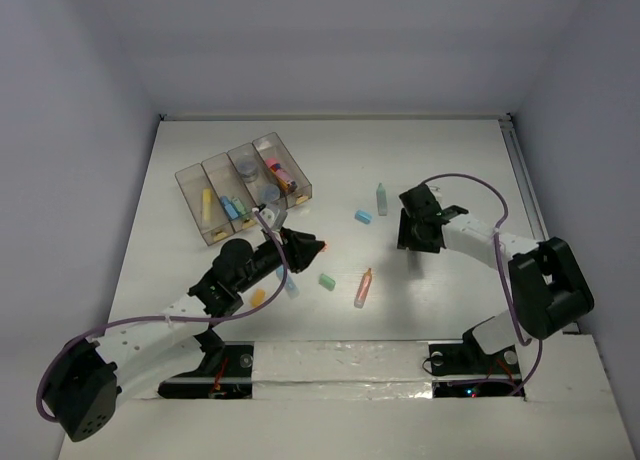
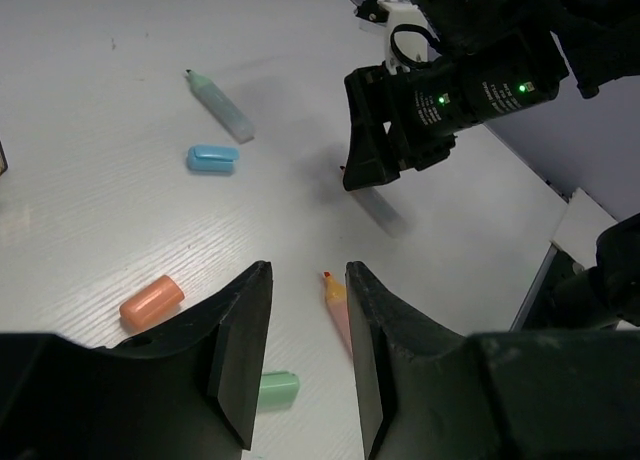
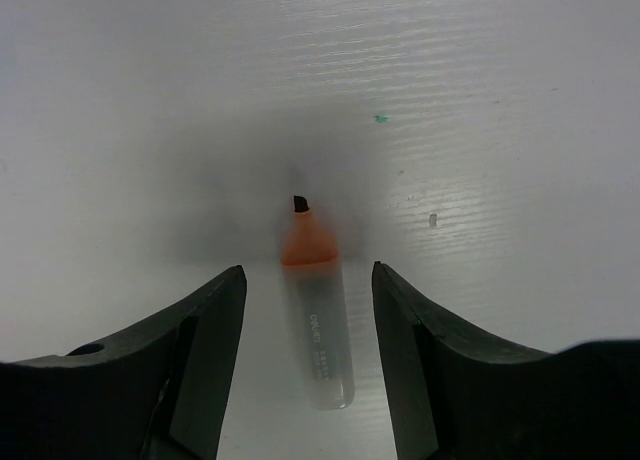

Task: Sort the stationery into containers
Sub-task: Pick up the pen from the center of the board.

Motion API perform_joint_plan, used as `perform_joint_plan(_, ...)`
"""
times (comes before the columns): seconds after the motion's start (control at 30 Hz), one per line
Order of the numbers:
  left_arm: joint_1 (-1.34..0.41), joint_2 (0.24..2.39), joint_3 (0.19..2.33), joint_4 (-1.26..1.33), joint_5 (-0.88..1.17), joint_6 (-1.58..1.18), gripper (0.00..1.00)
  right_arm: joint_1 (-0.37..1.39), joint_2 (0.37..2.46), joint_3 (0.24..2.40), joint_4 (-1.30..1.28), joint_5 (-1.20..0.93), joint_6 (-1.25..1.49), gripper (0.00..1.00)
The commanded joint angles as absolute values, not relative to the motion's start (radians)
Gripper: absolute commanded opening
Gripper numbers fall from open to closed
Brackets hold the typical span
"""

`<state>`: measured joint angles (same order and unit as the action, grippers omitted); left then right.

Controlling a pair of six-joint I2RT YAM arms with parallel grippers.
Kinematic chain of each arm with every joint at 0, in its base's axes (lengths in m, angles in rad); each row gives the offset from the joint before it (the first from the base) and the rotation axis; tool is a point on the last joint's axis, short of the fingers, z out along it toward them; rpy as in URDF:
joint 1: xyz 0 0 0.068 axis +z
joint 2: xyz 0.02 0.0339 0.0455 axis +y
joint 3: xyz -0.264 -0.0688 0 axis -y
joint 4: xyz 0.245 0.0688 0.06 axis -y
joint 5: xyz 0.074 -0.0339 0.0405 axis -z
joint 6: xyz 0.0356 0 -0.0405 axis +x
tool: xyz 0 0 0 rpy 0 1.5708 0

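Two black fingers (image 3: 205, 350) of the right hand (image 3: 308, 280) stand low over the bench (image 3: 480, 100), one on each side of an orange marker (image 3: 318, 320). The hand is about half open. The marker lies flat in the gap with its cap off and its dark tip pointing away. There is a little space on both sides of it, so the fingers do not touch it. The marker looks a bit blurry.

The left hand (image 2: 307, 280) is open only a little. The narrow gap between its fingers has nothing in it. It hangs over the middle of the bench and holds nothing. A pink marker (image 2: 340, 315) lies on the bench near it, with an orange cap (image 2: 152, 301) and a green cap (image 2: 275, 385) close by. Farther off lie a blue cap (image 2: 212, 158) and a green marker (image 2: 220, 105).

The clear tray (image 1: 190, 180) sits at the far left of the bench, close to the left hand. It has four long slots side by side. In the slots are yellow, blue, pink and orange pieces and two round grey pots (image 1: 245, 163).

The bench is white with fine lines like wood. Plain pale walls (image 1: 330, 50) stand at its far side and at both other sides.
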<state>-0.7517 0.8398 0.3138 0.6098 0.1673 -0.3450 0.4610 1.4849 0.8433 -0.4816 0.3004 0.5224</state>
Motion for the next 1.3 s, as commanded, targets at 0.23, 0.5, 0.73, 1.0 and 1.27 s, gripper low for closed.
perform_joint_plan(0.23, -0.756, 0.833, 0.328, 0.678, 0.195, -0.339, 0.35, 0.414, 1.542, 0.879, -0.492, 0.199, 0.495, 0.55)
perform_joint_plan(0.5, -0.756, 0.859, 0.336, 0.698, 0.225, -0.351, 0.43, 0.414, 1.568, 0.887, -0.471, 0.178, 0.499, 0.23)
perform_joint_plan(0.73, -0.765, 0.896, 0.333, 0.755, 0.276, -0.386, 0.8, 0.414, 1.347, 0.888, -0.408, 0.235, 0.486, 0.12)
perform_joint_plan(1.0, -0.765, 0.971, 0.342, 0.795, 0.276, -0.442, 0.99, 0.492, 1.226, 0.922, -0.238, 0.083, 0.543, 0.11)
perform_joint_plan(1.27, -0.765, 1.069, 0.393, 0.789, 0.284, -0.436, 0.84, 0.673, 1.342, 0.988, -0.031, 0.049, 0.609, 0.11)
